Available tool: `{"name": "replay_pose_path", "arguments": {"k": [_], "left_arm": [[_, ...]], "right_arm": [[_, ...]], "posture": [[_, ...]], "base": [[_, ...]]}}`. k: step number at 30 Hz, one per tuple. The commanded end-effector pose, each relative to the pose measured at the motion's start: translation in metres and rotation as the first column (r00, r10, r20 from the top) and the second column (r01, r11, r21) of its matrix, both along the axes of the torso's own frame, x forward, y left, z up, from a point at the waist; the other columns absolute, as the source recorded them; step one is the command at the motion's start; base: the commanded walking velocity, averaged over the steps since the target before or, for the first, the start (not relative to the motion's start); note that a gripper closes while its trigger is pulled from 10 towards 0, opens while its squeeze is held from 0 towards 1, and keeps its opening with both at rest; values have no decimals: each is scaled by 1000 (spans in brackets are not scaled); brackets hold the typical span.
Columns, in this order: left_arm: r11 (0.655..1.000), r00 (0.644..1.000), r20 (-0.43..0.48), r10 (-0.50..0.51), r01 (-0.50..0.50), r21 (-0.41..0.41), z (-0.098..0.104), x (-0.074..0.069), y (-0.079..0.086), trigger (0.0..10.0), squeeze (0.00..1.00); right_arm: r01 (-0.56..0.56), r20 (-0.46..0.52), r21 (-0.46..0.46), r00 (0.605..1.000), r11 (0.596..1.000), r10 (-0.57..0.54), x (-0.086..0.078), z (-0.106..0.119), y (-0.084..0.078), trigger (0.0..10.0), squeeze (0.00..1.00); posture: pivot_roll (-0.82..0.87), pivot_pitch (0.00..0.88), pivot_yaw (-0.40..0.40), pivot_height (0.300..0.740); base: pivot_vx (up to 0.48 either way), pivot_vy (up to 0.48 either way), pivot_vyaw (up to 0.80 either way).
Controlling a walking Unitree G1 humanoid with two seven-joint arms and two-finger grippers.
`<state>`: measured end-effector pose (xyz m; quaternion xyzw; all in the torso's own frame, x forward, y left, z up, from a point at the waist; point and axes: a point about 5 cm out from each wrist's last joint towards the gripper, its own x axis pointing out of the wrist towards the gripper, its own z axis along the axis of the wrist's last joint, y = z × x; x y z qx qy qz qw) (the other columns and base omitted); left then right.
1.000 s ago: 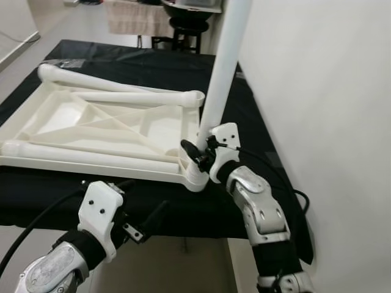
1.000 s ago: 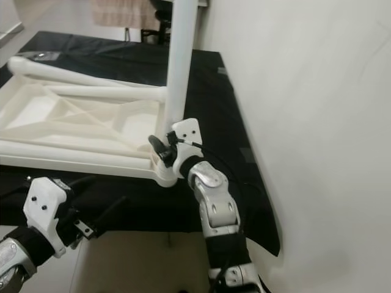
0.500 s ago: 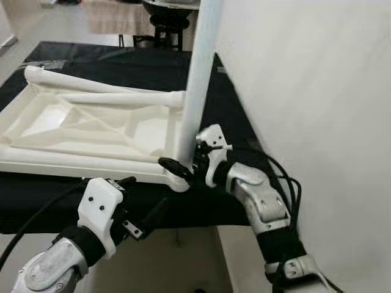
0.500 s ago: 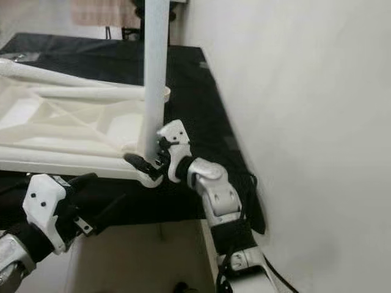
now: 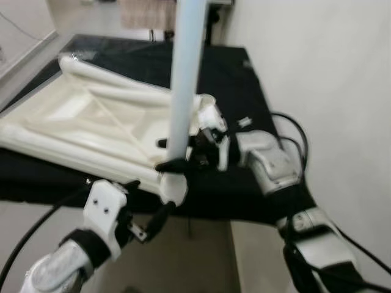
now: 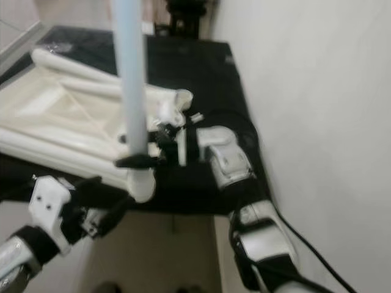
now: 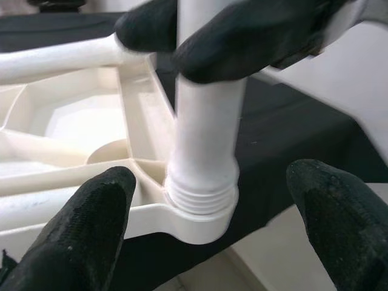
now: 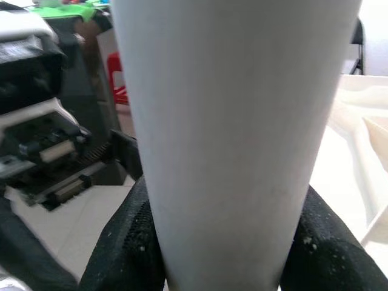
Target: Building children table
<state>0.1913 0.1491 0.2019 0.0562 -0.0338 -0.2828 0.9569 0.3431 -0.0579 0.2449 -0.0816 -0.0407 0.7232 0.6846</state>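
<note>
The right tool is clenched around the white table leg, its two black fingers wrapping the leg low down, a little above the bottom end. In the right wrist view the leg sits snug between both pads, pressed on either side. The leg stands close to upright, rising out of the top of the head views. Its threaded bottom end sits in the round corner socket of the white tabletop, with some thread rings showing above the socket rim.

The left tool is released, fingers spread wide. It hangs below and in front of that corner, off the near edge of the worktop, near the socket but touching nothing. In the left wrist view the leg and socket stand between its two fingertips, apart from both.

The tabletop lies upside down, its ribbed underside facing up, on the worktop, which is covered in black cloth. Three more white legs lie on it: two along the far side, one along the near side. A pale wall runs close by on the right, next to the right arm. The head views are blurred.
</note>
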Motion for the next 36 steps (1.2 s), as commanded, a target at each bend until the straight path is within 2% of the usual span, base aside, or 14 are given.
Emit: {"name": "replay_pose_path", "arguments": {"k": [1,9,11,12,13,15,24,25,27,28,29,33,35,36], "left_arm": [[1000,1000,-6,-7,7,-4,-1,-1,-1,10000,0],[1000,1000,-13,-13,13,-7,-3,-3,-3,10000,0],[1000,1000,-14,-14,14,-6,-4,-3,-3,10000,0],[1000,1000,-15,-14,14,-7,-3,-3,-2,10000,0],[1000,1000,-20,-17,17,-5,-4,-3,-2,10000,0],[1000,999,-25,-25,25,-8,-5,-2,-3,10000,0],[999,999,-21,-39,39,-9,-4,0,-5,10000,0],[999,999,-19,-35,35,-8,-4,0,-4,10000,0],[1000,999,-17,-30,30,-7,-3,0,-4,10000,0],[1000,1000,-16,-27,27,-6,-3,0,-3,10000,0],[1000,1000,-14,-25,25,-5,-3,0,-3,10000,0],[1000,1000,-12,-26,26,-4,-3,0,-3,10000,0],[1000,1000,-9,-27,27,-4,-2,0,-3,10000,0],[1000,1000,-9,-27,27,-5,-2,0,-4,10000,0]], "right_arm": [[-6,-23,-4,1000,1000,6,1,-7,-2,0,0],[298,-49,-7,953,955,-298,7,-34,-2,0,0],[477,-71,-29,876,878,-478,7,-49,2,0,0],[743,-55,-83,662,664,-748,7,-69,-2,0,0],[797,-46,-136,588,589,-807,-8,-87,4,0,0],[813,-21,-155,565,561,-825,-18,-95,9,0,0],[775,0,-142,622,616,-783,-13,-91,18,0,0],[774,-3,-139,624,618,-782,-10,-89,19,8196,0],[763,-33,-110,638,637,-769,-8,-81,20,10000,0],[740,-40,-74,668,669,-743,-6,-70,22,10000,247],[693,-63,-23,718,720,-693,-3,-58,25,10000,1000],[632,-65,44,774,773,-629,-4,-41,27,10000,1000],[494,-63,99,870,864,-490,-5,-24,28,10000,1000],[429,-53,113,903,896,-426,-5,-18,28,10000,788]], "posture": [[181,200,-155,740],[178,198,-164,740],[179,197,-166,740],[161,206,-150,740],[162,211,-143,740],[150,200,-138,740],[158,203,-146,740],[159,203,-144,740],[160,202,-144,740],[159,202,-143,740],[159,199,-143,740],[160,201,-143,740],[157,200,-147,740],[158,198,-148,740]], "base": [[0,0,0],[0,0,0],[0,0,0],[0,0,0],[0,0,0],[0,0,0],[0,0,0],[0,0,0],[0,0,0],[0,0,0],[0,0,0],[0,0,0],[0,0,0],[0,0,0]]}}
